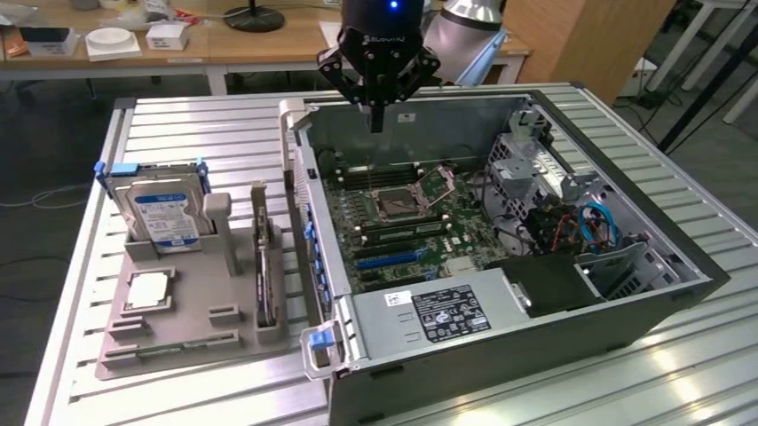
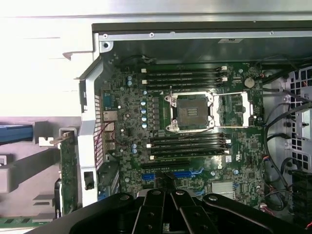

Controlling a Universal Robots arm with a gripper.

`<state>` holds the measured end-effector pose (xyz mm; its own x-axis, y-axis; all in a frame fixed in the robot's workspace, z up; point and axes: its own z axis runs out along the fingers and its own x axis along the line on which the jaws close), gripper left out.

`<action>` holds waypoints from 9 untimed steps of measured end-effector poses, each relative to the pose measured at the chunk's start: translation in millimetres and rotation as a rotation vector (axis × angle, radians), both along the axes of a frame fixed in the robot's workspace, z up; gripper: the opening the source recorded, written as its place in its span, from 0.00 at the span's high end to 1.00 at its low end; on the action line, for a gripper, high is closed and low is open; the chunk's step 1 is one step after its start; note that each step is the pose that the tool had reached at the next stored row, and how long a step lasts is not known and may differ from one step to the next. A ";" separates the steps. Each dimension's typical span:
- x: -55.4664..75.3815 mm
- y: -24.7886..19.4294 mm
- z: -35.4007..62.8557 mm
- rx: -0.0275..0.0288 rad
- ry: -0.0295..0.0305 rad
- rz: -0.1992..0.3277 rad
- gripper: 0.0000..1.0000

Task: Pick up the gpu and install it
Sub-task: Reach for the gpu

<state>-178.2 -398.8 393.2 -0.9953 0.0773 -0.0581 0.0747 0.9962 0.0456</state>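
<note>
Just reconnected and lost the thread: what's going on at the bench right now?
The arm's gripper hangs over the open computer case, above the motherboard. Its jaws are shut with nothing in them. The gpu stands on edge in the grey holder outside the case, on the exterior view's left, next to the hard drive. Nothing touches the gpu, so it has not been picked up yet.

My arm (image 1: 468,27) enters at the upper centre of the exterior view; my jaws point straight down, pressed fully together.
</note>
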 end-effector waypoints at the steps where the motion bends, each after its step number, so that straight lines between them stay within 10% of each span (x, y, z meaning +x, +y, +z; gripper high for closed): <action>1: -0.8 0.0 0.0 0.0000 0.0000 0.000 0.89; 9: -6.9 0.0 0.0 0.0000 -0.0002 0.000 0.89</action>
<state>-185.1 -398.8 393.2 -0.9953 0.0775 -0.0583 0.0749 0.9961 0.0455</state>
